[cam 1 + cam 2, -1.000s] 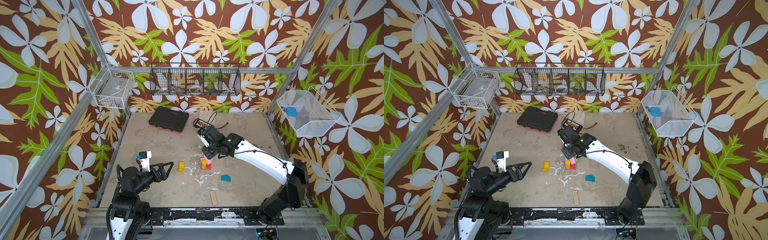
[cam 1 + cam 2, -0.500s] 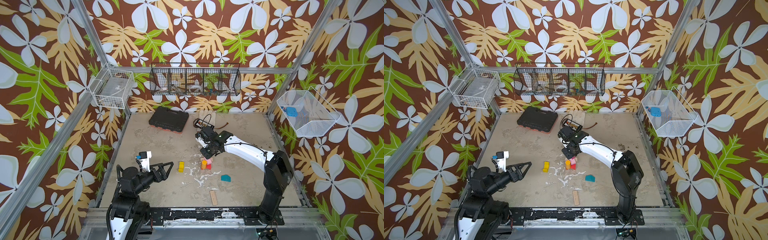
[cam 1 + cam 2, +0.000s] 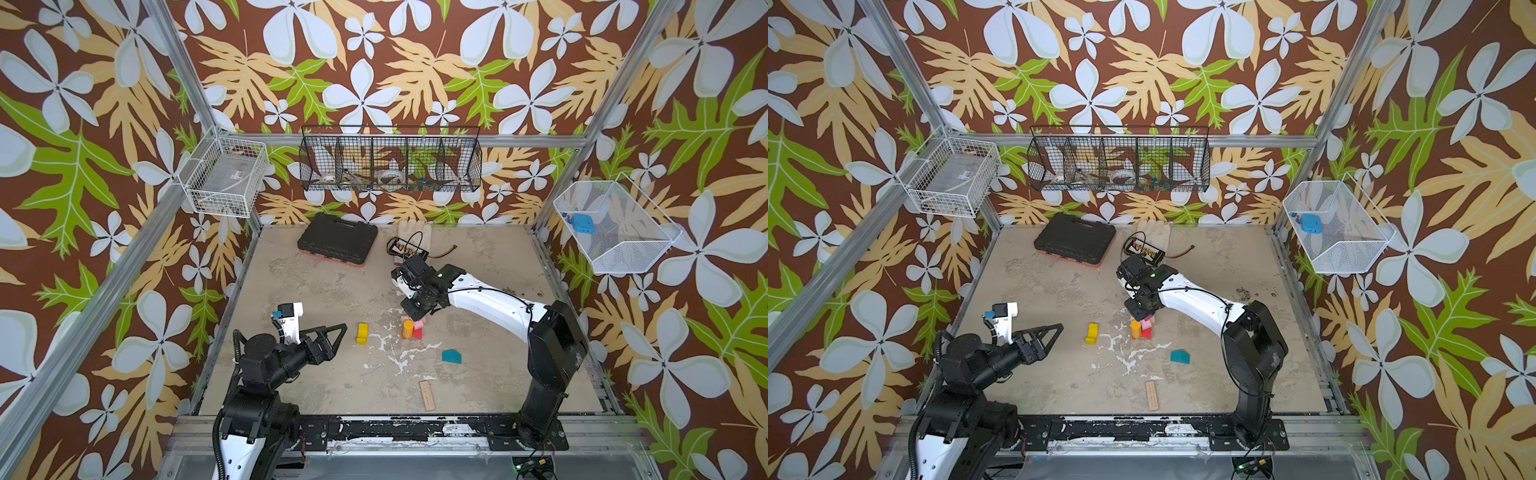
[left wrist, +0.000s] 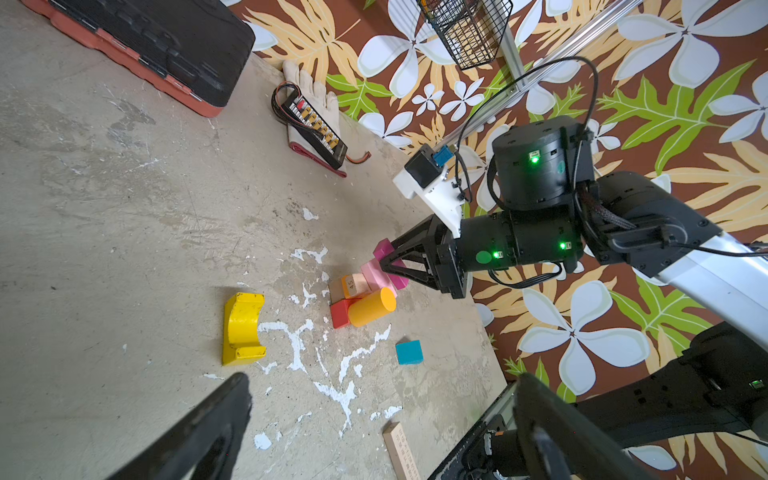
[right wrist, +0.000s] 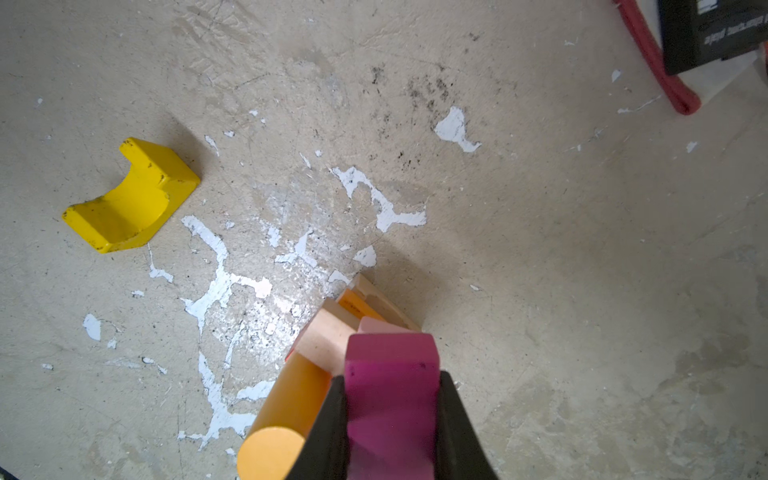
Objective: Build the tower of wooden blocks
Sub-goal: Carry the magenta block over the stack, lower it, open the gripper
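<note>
The yellow arch is chipped painted wood; the table is rough and white-flecked.

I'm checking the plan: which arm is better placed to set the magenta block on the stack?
Right. The right arm has its jaws shut on the magenta block, directly over the pink block on the stack. The left arm is open and empty short of the yellow arch.

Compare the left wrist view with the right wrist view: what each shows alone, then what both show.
Left wrist only: the teal block, wood bar, black case. Right wrist only: both fingers of the right hand pressed on the sides of the magenta block. Shared: yellow arch, orange cylinder, magenta block.
</note>
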Tool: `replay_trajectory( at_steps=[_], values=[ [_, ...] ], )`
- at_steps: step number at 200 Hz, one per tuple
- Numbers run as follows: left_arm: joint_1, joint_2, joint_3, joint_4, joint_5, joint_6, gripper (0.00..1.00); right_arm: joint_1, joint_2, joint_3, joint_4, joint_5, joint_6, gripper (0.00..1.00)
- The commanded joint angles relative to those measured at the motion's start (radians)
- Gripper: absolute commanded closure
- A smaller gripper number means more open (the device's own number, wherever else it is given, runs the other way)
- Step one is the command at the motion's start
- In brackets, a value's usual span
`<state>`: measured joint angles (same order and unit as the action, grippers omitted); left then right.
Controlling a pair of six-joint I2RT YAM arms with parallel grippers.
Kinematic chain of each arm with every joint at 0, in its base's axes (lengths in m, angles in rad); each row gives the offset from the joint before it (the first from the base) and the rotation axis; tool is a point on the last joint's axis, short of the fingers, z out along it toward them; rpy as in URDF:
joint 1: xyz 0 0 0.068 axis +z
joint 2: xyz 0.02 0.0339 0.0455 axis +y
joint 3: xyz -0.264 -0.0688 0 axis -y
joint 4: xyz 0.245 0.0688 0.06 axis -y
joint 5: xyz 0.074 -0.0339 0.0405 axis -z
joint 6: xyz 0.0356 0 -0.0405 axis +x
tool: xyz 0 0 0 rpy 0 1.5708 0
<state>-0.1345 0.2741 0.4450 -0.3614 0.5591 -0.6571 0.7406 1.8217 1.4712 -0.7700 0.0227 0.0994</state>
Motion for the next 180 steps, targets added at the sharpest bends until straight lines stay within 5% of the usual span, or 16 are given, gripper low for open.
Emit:
replay_trajectory(
  at_steps=[1,104,180],
  values=[
    [0.0,0.0,-0.002,0.029,0.01,-0.001,0.0,0.002,0.006,-0.002,0.003,-0.004,-0.001,0.86],
    [-0.001,-0.004,-0.002,0.03,0.01,-0.003,0.0,0.0,0.029,0.005,-0.003,-0.004,-0.001,0.81],
    [-0.001,-0.003,-0.002,0.03,0.011,-0.003,0.0,0.001,0.029,0.026,-0.012,0.02,0.011,0.48]
  ],
)
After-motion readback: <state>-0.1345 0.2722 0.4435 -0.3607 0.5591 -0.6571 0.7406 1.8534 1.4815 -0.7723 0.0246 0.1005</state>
